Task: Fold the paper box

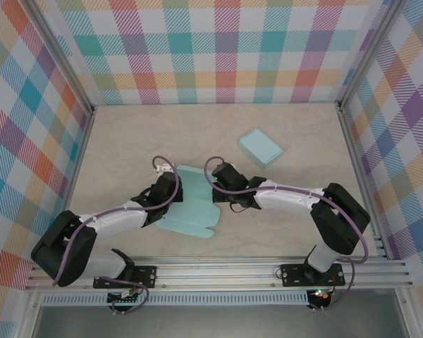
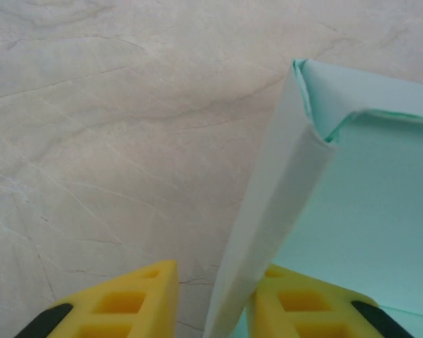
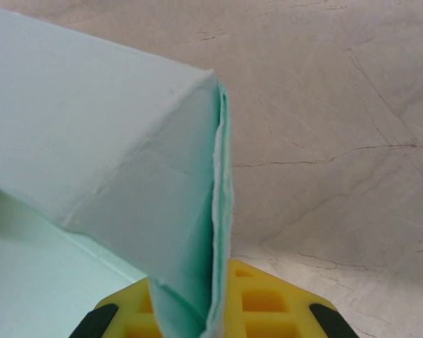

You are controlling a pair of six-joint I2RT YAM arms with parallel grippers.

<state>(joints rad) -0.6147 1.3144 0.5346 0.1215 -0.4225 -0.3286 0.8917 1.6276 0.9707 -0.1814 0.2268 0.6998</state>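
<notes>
Seen from above, the paper box [image 1: 192, 211] lies half-made on the desk [image 1: 148, 134]. It sits nearer the arms than the small mint box [image 1: 261, 148] and to that box's left, well apart from it. Its long axis runs far to near, with the loose flaps pointing toward the arm bases. That makes two mint boxes and two claws. The left claw [image 1: 170, 189] is at the paper box's far left wall, the right claw [image 1: 216, 184] at its far right wall.

In the left wrist view, the left claw [image 2: 211, 310] stands apart. The raised wall passes between its yellow fingers [image 2: 137, 303], with a gap on one side.

In the right wrist view, the right claw [image 3: 208, 313] is pinched together on the paper box's doubled-over wall.
</notes>
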